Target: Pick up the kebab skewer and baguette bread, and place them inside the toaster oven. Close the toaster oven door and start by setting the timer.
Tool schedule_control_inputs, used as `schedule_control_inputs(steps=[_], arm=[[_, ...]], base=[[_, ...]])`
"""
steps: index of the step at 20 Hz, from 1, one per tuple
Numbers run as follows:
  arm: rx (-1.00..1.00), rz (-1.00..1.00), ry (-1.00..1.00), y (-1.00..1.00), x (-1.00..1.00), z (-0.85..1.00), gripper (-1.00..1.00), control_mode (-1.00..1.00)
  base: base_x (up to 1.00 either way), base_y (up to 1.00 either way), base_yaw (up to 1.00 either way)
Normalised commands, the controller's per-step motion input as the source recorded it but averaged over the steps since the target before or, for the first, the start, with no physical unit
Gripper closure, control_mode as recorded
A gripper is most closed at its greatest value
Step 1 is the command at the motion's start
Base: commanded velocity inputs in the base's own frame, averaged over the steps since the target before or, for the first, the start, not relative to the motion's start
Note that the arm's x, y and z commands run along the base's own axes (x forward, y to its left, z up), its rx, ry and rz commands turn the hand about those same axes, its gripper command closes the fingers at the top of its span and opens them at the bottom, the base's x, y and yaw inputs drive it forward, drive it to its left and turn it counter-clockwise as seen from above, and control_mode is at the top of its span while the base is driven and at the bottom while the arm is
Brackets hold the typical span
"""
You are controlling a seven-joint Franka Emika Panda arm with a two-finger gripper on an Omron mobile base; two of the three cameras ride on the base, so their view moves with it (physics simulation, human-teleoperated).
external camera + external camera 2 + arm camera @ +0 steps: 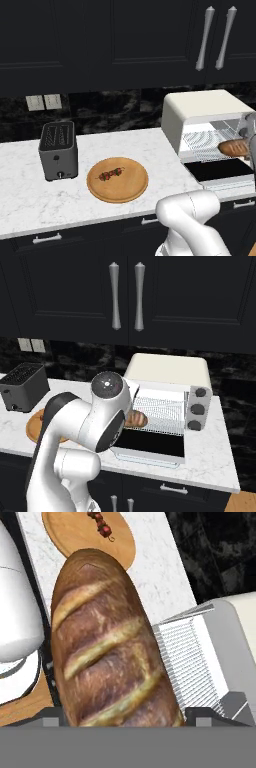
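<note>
At the toaster oven [200, 117] mouth, on the right of the counter [30, 175], I see the baguette bread [234, 146] lying roughly level, its long axis running left to right across the opening, just over the wire rack [160, 411]. From the hand camera the loaf [107, 647] runs lengthwise away from the wrist, its far tip toward the round wooden board [75, 534]. My gripper [120, 717] stands wide, its two fingers on either side of the loaf's near end, clamped on it. Below, the toaster oven door [217, 171] is folded down flat. Back on the board [117, 180], the kebab skewer [111, 174] lies slanted beside the slot toaster [58, 150].
</note>
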Motion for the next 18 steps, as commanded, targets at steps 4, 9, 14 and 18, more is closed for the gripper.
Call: schedule_control_inputs(steps=[4,9,14,18], arm=[[0.0,0.04,-0.08,-0.58,0.21,0.02,1.0,-1.0],[0.0,0.08,-0.06,-0.22,0.28,0.0,1.0,-1.0],[-0.05,0.07,-0.04,0.0,0.3,-0.03,1.0,-1.0],[-0.04,0.0,-0.01,0.0,0.52,-0.14,1.0,-1.0]], base=[[0.0,0.0,0.0],[0.0,0.0,0.0],[0.0,0.0,0.0],[0.0,0.0,0.0]])
